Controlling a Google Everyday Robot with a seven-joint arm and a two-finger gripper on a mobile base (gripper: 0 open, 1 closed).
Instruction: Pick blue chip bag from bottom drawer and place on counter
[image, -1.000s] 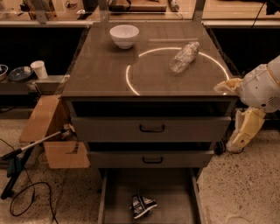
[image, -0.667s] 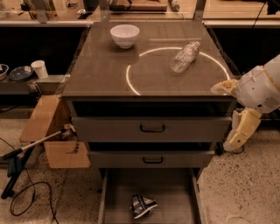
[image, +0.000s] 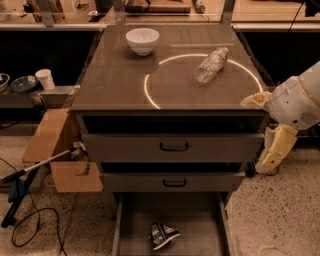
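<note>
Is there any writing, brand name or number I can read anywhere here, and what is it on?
No text here can be read.
The blue chip bag in the bottom drawer: white lettering, too blurred to read.
The clear bottle on the counter: no legible label.
The gripper, at the right edge of the counter: no markings seen.

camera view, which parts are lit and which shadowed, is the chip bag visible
Camera view: the counter is brightly lit with a sheen; the bottom drawer is dim, yet the blue chip bag shows; the gripper, lit, sits at the right edge of the counter.
</note>
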